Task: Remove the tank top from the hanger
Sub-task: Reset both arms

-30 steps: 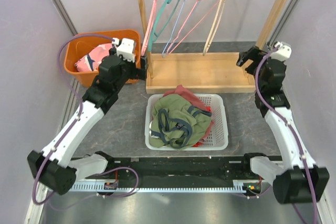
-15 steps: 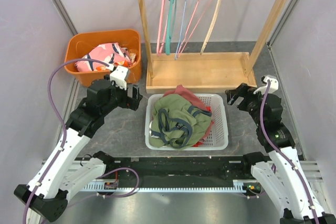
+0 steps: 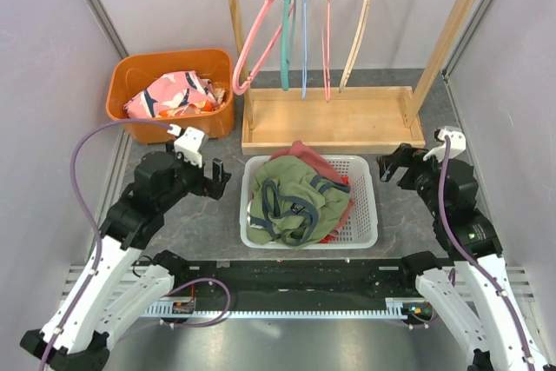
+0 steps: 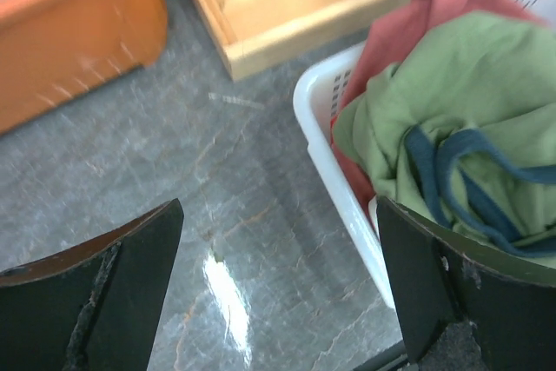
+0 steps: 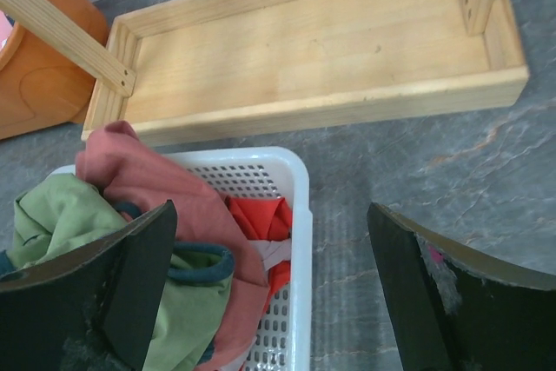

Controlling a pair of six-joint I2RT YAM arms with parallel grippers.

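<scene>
A green tank top (image 3: 300,197) with dark blue trim lies crumpled on top of the pile in the white basket (image 3: 365,241). It also shows in the left wrist view as green tank top (image 4: 469,93) and at the left edge of the right wrist view as green tank top (image 5: 52,206). Several hangers hang bare on the wooden rail; the pink hanger (image 3: 259,36) is tilted out to the left. My left gripper (image 3: 217,178) is open, left of the basket. My right gripper (image 3: 395,167) is open, by the basket's right rim. Neither holds anything.
An orange bin (image 3: 122,119) with a pink patterned garment stands at the back left. The wooden rack base (image 3: 330,119) lies just behind the basket. Pink and red clothes sit under the green top. Grey walls close both sides.
Both arms have drawn back from the rack and down toward the basket's sides. The hangers have swung back; the pink one now swings out left.
</scene>
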